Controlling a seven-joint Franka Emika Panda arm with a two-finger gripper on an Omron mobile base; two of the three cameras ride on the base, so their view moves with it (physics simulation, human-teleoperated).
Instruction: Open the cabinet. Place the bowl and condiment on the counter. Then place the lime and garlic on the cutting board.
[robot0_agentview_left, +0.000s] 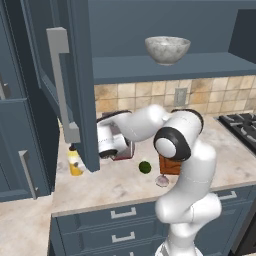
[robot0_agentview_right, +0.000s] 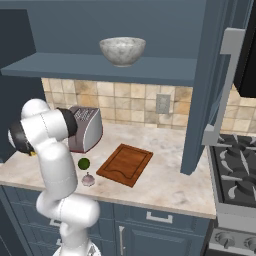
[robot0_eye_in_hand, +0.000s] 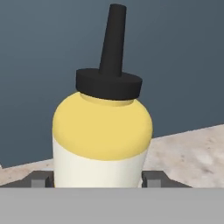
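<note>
Slate-blue cabinet (robot0_agentview_left: 75, 75) across the top of both base views, doors swung open, long grey bar handles facing out. Beige marbled counter (robot0_agentview_left: 115, 185) below it, spanning the middle of the frame, drawers beneath. Reddish-brown wooden cutting board (robot0_agentview_right: 125, 164) lying flat and bare at the centre of the right base view. Silver toaster (robot0_agentview_right: 87, 127) just left of the board, against the tiled wall. Grey-white speckled bowl (robot0_agentview_left: 167, 49) upright on the cabinet shelf, upper centre of the frame.

Yellow condiment (robot0_eye_in_hand: 103, 140) bottle with a dark nozzle cap and pale label band, upright on the counter at the middle of the hand view; in the left base view, at centre left beside the open door's lower edge. Dark-green lime (robot0_agentview_left: 144, 167) on the counter at centre frame, in front of the toaster. Pinkish-white garlic (robot0_agentview_left: 162, 180) just beside the lime, lower right of it, near the counter's front edge.

Gripper (robot0_eye_in_hand: 97, 179) low in the hand view, closed against the bottle, dark fingertips (robot0_eye_in_hand: 41, 179) pressed to both its sides.
</note>
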